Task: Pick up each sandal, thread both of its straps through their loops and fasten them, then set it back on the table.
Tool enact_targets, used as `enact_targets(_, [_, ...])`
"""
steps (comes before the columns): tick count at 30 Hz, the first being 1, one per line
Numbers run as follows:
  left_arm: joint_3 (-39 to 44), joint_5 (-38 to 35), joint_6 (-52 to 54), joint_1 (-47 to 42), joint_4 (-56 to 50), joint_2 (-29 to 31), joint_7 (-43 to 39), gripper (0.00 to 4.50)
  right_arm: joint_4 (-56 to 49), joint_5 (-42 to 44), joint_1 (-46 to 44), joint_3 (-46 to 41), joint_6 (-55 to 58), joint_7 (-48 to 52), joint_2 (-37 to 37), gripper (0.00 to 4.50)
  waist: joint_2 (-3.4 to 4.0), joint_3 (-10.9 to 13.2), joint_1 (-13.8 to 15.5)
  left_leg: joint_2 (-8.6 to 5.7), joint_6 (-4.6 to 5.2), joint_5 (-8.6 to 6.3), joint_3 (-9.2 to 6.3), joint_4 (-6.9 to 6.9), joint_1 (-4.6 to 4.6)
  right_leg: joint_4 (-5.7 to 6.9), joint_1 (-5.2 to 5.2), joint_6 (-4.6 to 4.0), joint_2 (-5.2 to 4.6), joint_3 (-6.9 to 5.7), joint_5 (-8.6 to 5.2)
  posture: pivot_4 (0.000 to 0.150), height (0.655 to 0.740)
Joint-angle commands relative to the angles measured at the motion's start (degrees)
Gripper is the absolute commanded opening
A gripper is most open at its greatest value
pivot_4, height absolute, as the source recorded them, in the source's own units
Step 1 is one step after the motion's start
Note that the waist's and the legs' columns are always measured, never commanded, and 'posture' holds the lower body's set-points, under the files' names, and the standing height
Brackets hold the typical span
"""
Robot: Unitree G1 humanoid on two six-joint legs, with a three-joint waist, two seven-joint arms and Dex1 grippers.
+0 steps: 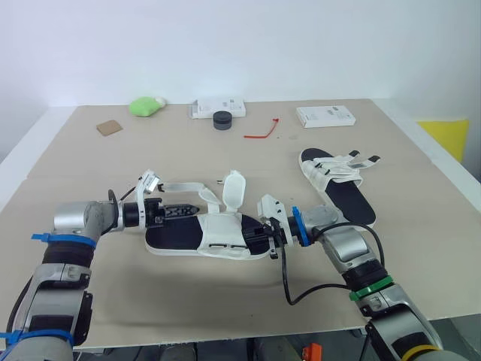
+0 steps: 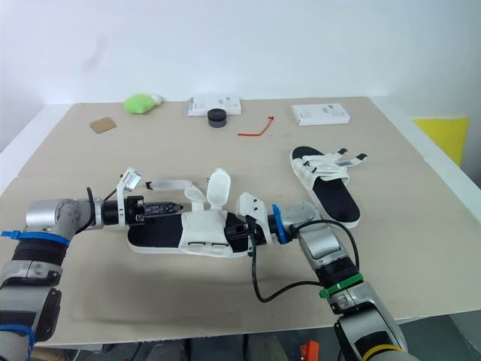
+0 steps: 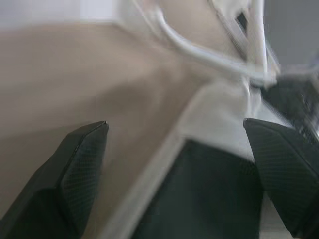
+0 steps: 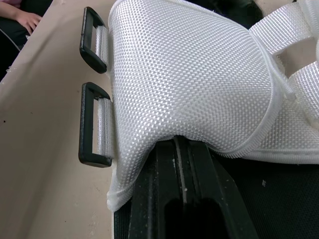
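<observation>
Tan counter [image 1: 225, 301], white wall behind. Your near sandal [image 1: 203, 237] lies flat at the front middle with an arm at each end, probably so it won't slide while you thread. Right pincer [image 1: 259, 241] looks clamped shut at the edge of the white mesh upper, bracing that end. Left pincer [image 1: 176, 213] is spread wide around the heel end, gripping nothing. Black sole, white mesh, two black loops [image 4: 92, 124] with no strap through them. One strap [image 1: 184, 186] trails loose. Far sandal [image 1: 338, 184] sits to the right, well apart.
</observation>
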Motion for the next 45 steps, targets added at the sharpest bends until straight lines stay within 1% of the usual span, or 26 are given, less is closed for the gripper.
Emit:
enact_targets(1, [3.7,-1.9,4.1,-1.3,1.7,-1.5,3.0,4.48,4.4,-4.3,3.3,5.9,2.2,-0.4,-0.2,0.0,0.01,0.0,-0.2,0.0,-0.01,-0.01,0.0,0.0,0.0,0.0,0.0,0.01,0.0,0.0,0.0,0.15,0.74])
enact_targets(3, [5.2,-2.2,5.4,-1.6,2.5,-3.1,5.0,4.48,4.3,-4.4,3.4,5.9,2.2,-0.3,-0.3,0.0,-0.01,0.0,-0.2,0.0,-0.05,-0.03,0.0,-0.01,0.01,0.02,0.02,0.18,0.01,0.01,0.06,0.15,0.74])
enact_targets(7, [8.1,-2.3,6.2,-3.9,5.7,-6.3,8.7,4.48,4.1,-4.3,3.4,6.0,2.4,-0.3,-0.3,0.0,0.0,0.0,-0.2,0.0,-0.07,-0.04,0.0,-0.01,0.08,0.06,0.08,0.2,0.01,0.01,0.05,0.15,0.74])
enact_targets(11, [10.9,-1.3,4.1,-7.5,11.0,-8.9,13.6,4.48,3.9,-4.2,3.4,6.1,2.6,-0.5,-0.1,0.0,-0.01,0.0,-0.1,-0.04,-0.09,-0.04,0.0,0.01,0.15,0.06,0.1,0.11,-0.04,0.01,0.0,0.15,0.74])
enact_targets(13, [12.9,-1.0,2.4,-10.8,15.1,-10.1,16.9,4.48,4.0,-4.2,3.3,6.1,2.6,-0.5,-0.1,0.0,-0.02,0.0,-0.1,-0.06,-0.1,-0.03,0.01,0.01,0.16,0.06,0.12,0.14,-0.05,0.01,0.01,0.15,0.74])
enact_targets(14, [14.0,-1.9,2.9,-12.3,15.7,-10.5,17.3,4.48,4.0,-4.2,3.2,6.1,2.7,-0.6,-0.1,0.0,-0.02,0.0,-0.1,-0.06,-0.1,-0.03,0.0,0.01,0.16,0.06,0.14,0.15,-0.05,0.01,0.02,0.15,0.74])
enact_targets(17, [15.0,-4.1,7.1,-14.6,14.4,-10.9,16.9,4.48,3.9,-4.1,3.4,5.9,2.9,-0.8,0.1,0.0,-0.09,0.0,-0.3,-0.06,-0.11,-0.03,0.01,0.0,0.13,0.06,0.12,0.29,-0.03,0.01,0.1,0.15,0.74])
enact_targets(22, [11.5,-3.1,12.1,-13.7,11.9,-11.6,17.1,4.48,3.7,-3.9,3.7,5.8,3.2,-1.0,0.2,0.0,-0.09,0.0,-0.5,-0.05,-0.3,-0.14,0.01,-0.01,0.15,0.06,0.11,0.28,0.01,0.07,0.03,0.15,0.74])
enact_targets(28, [12.4,-2.9,14.3,-15.1,12.2,-12.9,19.8,4.48,3.5,-3.8,3.7,5.6,3.6,-1.2,0.2,0.0,-0.1,0.0,-0.5,-0.05,-0.43,-0.13,0.01,-0.01,0.16,0.06,0.1,0.3,0.0,0.08,0.04,0.15,0.74])
enact_targets(33, [12.6,-0.2,8.6,-15.8,16.2,-13.4,23.0,4.48,3.5,-3.8,3.7,5.6,3.8,-1.3,0.3,0.0,-0.1,0.0,-0.5,-0.04,-0.53,-0.14,0.01,-0.01,0.18,0.06,0.11,0.29,0.01,0.09,0.03,0.15,0.74])
enact_targets(35, [15.5,-0.2,4.0,-17.5,19.9,-13.8,25.7,4.48,3.4,-3.7,3.8,5.6,3.9,-1.3,0.3,0.0,-0.1,0.0,-0.5,-0.04,-0.59,-0.12,0.01,-0.01,0.21,0.06,0.13,0.31,0.0,0.09,0.04,0.15,0.74])
enact_targets(38, [18.3,-0.8,-0.4,-19.9,23.8,-13.7,27.3,4.48,3.1,-3.6,3.9,5.7,4.2,-1.3,0.2,0.0,-0.12,0.1,-0.5,-0.04,-0.62,-0.11,0.01,-0.01,0.21,0.06,0.1,0.34,0.0,0.09,0.06,0.15,0.74])
enact_targets(45, [18.0,0.3,-0.6,-21.0,26.0,-13.1,26.5,4.48,2.9,-3.6,3.9,5.8,4.6,-1.3,0.3,0.0,-0.16,0.1,-0.6,-0.04,-0.75,-0.17,0.02,-0.02,0.2,0.06,0.08,0.31,0.01,0.11,0.02,0.15,0.74])
